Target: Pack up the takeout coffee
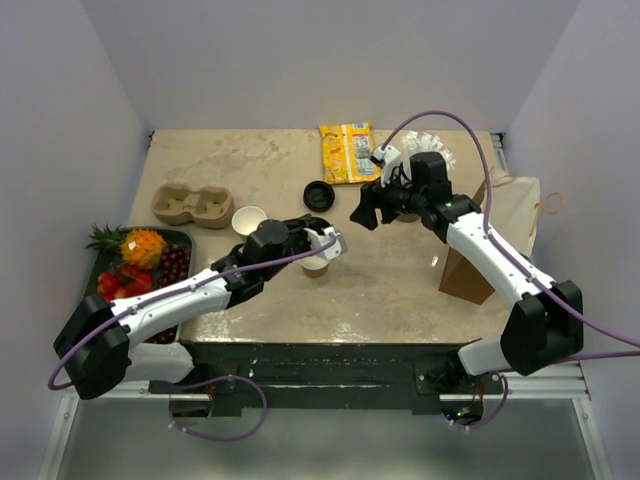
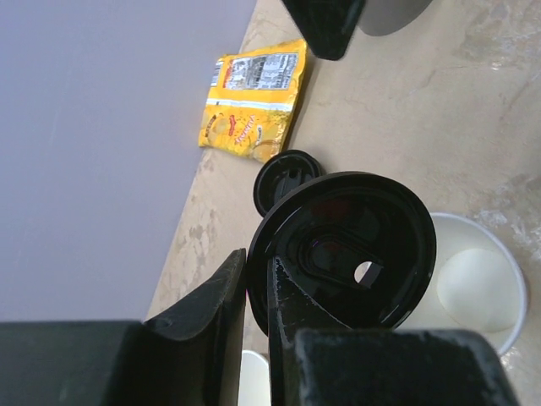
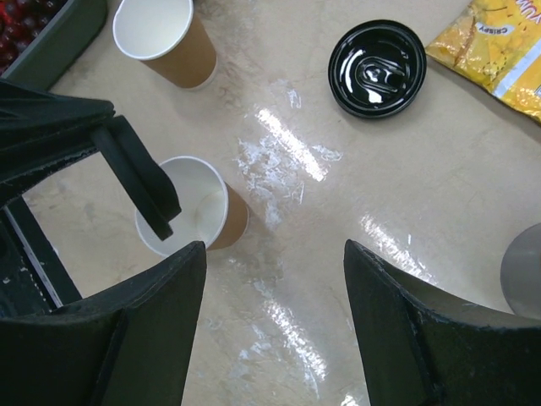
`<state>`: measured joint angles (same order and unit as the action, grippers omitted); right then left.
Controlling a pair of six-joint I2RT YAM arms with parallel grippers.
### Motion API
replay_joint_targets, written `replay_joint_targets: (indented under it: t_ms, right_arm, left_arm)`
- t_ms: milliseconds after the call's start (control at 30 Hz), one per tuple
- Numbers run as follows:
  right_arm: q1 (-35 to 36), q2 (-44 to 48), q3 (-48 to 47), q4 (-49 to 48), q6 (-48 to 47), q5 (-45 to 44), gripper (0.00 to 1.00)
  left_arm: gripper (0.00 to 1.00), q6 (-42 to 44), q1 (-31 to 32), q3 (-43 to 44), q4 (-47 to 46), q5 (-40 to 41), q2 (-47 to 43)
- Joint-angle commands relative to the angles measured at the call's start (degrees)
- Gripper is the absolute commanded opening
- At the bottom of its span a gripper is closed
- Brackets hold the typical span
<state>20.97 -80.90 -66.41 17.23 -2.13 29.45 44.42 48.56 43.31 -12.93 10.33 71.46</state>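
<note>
Lidding the first cup is the step in hand, by my read. L gripper (image 2: 258,283) is clenched on the rim of a black lid (image 2: 355,245), holding it tilted over the mouth of the near cup (image 3: 203,207). Whether lid and cup touch I can't tell. That cup stands upright and open toward the front of the table (image 1: 400,290). Second cup (image 1: 248,220) stands open near the cardboard carrier (image 1: 192,205). The spare lid (image 1: 319,195) lies flat on the table, apart from both cups. R gripper (image 3: 275,251) hangs released, jaws wide, nothing btw them, above bare table just beside the near cup (placed to steady it, perhaps, but that's a guess).

Next move prob. calls for levelling the lid, centring it on the mouth, then pressing evenly so the rim seats all round. The paper wall looks soft, so an off-centre push could tip or crush the cup. R arm could brace its side.

Room: the table is bare btw the two grippers, and the near cup has free space on each side. The front edge is the nearest edge to it, so a shove that way is the risk. Snack bag (image 1: 347,152), grey straw cup (image 3: 526,271), brown paper bag (image 1: 462,278) and fruit tray (image 3: 72,25) all sit well off.
</note>
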Motion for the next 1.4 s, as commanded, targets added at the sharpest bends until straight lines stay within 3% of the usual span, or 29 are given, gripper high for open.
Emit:
replay_joint_targets:
  t_ms: [0, 700, 1000, 1367]
  right_arm:
    - [0.12, 2.85, 1.81, -2.38, 1.25, 1.13, 0.69]
    - [0.12, 1.54, 3.57, -4.14, 3.45, 1.75, 0.69]
    - [0.12, -0.13, 2.69, -5.54, 4.15, 1.84, 0.69]
    - [0.12, -0.31, 3.22, -5.72, 3.98, 1.84, 0.69]
  left_arm:
    - [0.00, 4.09, 1.10, -0.94, -7.72, 1.80, 1.05]
    - [0.01, 12.53, 3.21, -5.51, -14.40, 4.97, 5.00]
    - [0.03, 11.56, 3.30, -6.22, -15.64, 4.70, 5.53]
    - [0.14, 11.30, 3.39, -6.66, -14.41, 4.35, 5.88]
